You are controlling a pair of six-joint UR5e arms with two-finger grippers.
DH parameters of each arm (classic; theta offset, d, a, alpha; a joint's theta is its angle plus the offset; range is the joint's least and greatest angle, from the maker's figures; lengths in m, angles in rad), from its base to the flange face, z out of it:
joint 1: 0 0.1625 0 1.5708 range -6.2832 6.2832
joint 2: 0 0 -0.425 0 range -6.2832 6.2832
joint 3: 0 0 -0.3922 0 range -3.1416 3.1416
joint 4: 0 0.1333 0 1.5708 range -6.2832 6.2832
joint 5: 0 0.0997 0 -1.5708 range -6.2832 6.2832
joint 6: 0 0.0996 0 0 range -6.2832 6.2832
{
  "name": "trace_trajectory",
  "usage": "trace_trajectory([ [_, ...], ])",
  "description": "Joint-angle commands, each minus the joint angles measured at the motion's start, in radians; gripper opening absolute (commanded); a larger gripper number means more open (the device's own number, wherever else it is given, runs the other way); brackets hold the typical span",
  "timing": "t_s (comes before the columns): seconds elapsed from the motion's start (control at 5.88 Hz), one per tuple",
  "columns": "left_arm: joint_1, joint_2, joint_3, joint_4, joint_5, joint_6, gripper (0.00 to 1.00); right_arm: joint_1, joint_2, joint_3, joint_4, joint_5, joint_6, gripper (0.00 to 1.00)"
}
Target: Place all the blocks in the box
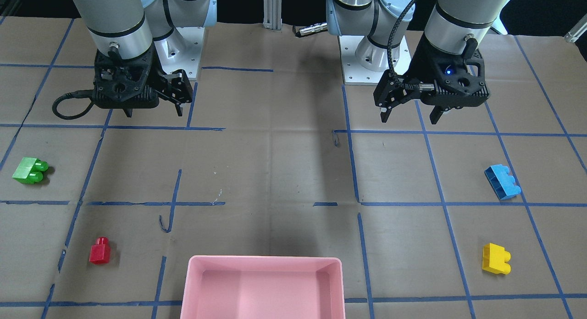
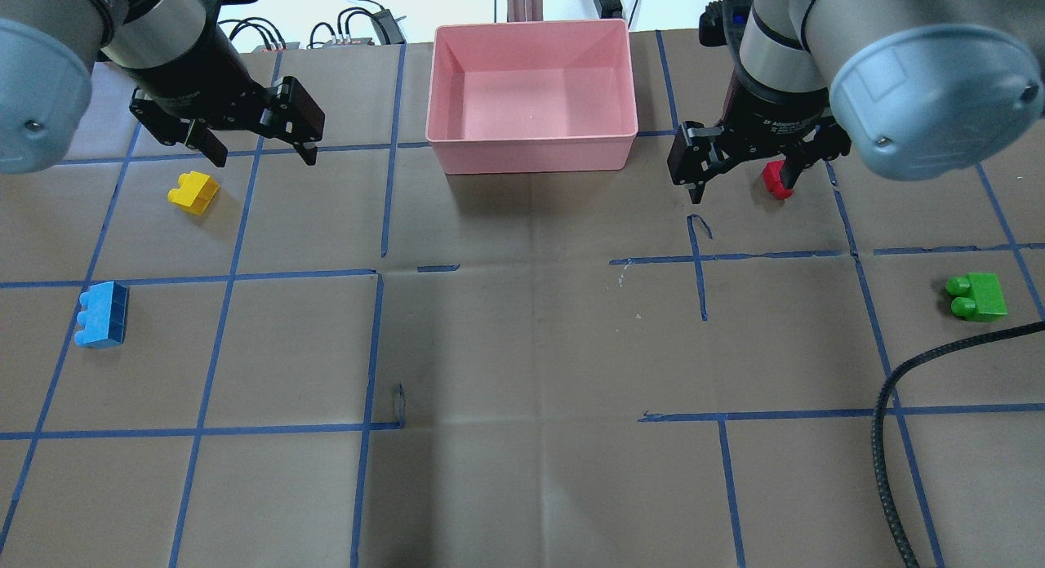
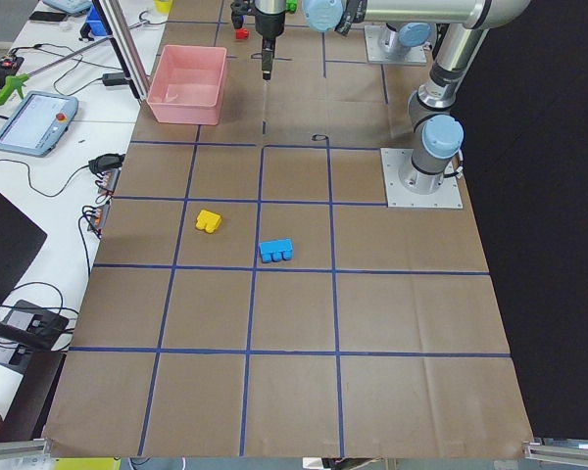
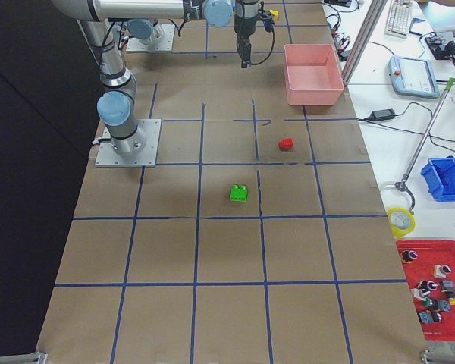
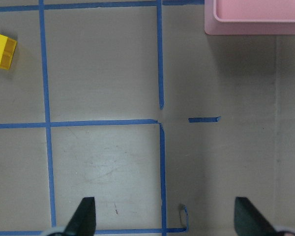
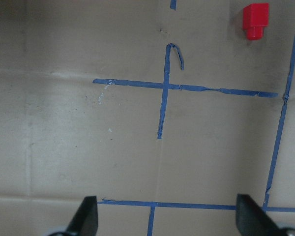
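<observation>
The pink box (image 2: 531, 152) stands at the table's far edge, in the middle, with nothing in it (image 1: 266, 260). The yellow block (image 2: 193, 193) and the blue block (image 2: 102, 315) lie on my left side. The red block (image 2: 775, 179) and the green block (image 2: 976, 297) lie on my right side. My left gripper (image 2: 263, 156) is open and empty, high above the table beside the yellow block (image 5: 1, 50). My right gripper (image 2: 740, 188) is open and empty, high above the table near the red block (image 6: 255, 18).
Blue tape lines grid the brown paper table cover. A black cable (image 2: 898, 388) loops over the right near side. The two arm bases (image 1: 367, 57) stand at the robot's edge. Monitors, a tablet and bins lie off the table's far side (image 3: 39, 117).
</observation>
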Motion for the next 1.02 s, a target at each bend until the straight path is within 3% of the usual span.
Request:
trace_trajectory([
  [0.0, 0.0, -0.001, 0.002, 0.0, -0.002, 0.0, 1.0, -0.003, -0.002, 0.0, -0.012, -0.002, -0.002, 1.0],
  [0.85, 0.0, 0.003, -0.007, -0.008, 0.0, 0.008, 1.0, -0.003, -0.004, 0.0, -0.012, -0.004, -0.005, 1.0],
])
